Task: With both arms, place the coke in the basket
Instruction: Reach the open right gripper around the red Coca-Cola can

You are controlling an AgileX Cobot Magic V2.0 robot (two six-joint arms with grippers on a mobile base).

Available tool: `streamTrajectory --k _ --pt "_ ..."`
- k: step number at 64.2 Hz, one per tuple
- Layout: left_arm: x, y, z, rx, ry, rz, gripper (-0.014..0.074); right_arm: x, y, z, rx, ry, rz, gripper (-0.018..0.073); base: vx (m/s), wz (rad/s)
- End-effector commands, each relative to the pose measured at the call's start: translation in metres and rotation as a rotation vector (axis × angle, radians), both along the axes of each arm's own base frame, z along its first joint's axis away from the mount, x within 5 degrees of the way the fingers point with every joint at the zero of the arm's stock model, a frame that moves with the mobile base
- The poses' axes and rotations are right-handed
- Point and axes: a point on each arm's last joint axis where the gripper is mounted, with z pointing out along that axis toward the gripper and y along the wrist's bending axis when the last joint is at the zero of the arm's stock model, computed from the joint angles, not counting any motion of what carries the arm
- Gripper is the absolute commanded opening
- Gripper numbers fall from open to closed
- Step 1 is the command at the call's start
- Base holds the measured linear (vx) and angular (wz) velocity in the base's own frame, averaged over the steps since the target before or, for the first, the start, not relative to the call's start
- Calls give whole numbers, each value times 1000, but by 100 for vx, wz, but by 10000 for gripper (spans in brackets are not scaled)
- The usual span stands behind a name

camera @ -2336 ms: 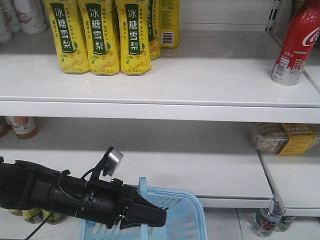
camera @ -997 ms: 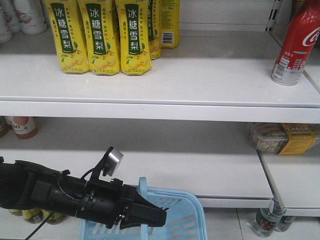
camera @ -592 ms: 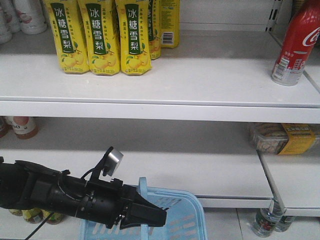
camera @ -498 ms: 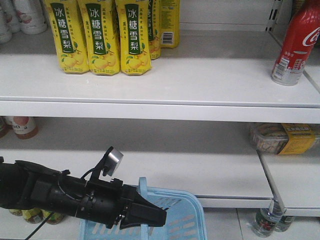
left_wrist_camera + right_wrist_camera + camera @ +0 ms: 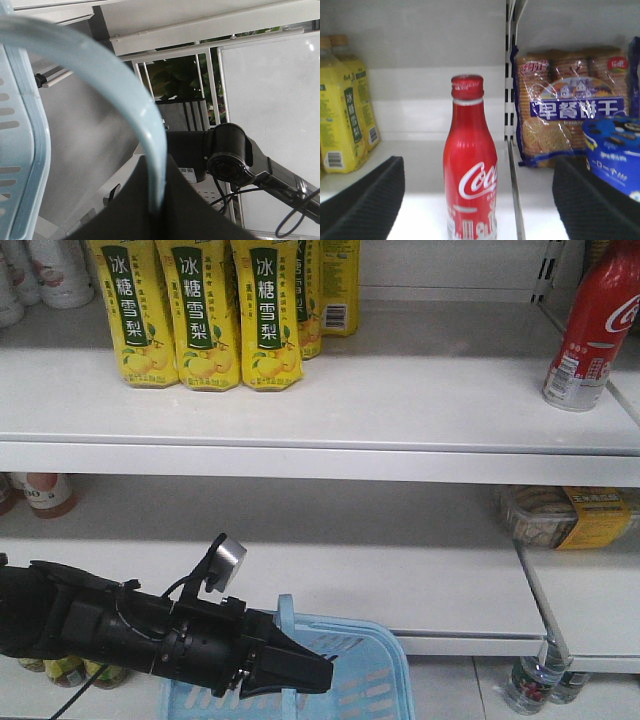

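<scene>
At the front view's upper right, the coke, a red bottle-shaped can with white Coca-Cola script, stands on the top shelf. The right gripper frames it, spread wide; the left gripper pinches the handle of the blue basket.

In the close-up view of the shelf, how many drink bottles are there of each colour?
Yellow plastic drink bottles with green labels: 2
Red coke bottle with white lettering: 1
Total: 3
</scene>
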Motion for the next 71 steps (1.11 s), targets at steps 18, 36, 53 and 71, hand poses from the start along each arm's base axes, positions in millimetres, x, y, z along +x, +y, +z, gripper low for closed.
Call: streamTrajectory --k 18,36,53,71 --pt "0 -3 29 -160 -22 18 -6 23 2 21 -13 -80 10 591 0 0" --pt "0 -3 29 -160 -22 18 -6 39 18 28 -55 -111 76 591 0 0" --pt "0 -3 29 -160 -22 18 -6 44 9 33 -70 -133 34 591 0 0" --pt "0 -3 29 -160 -22 18 -6 60 10 26 -66 -132 41 591 0 0"
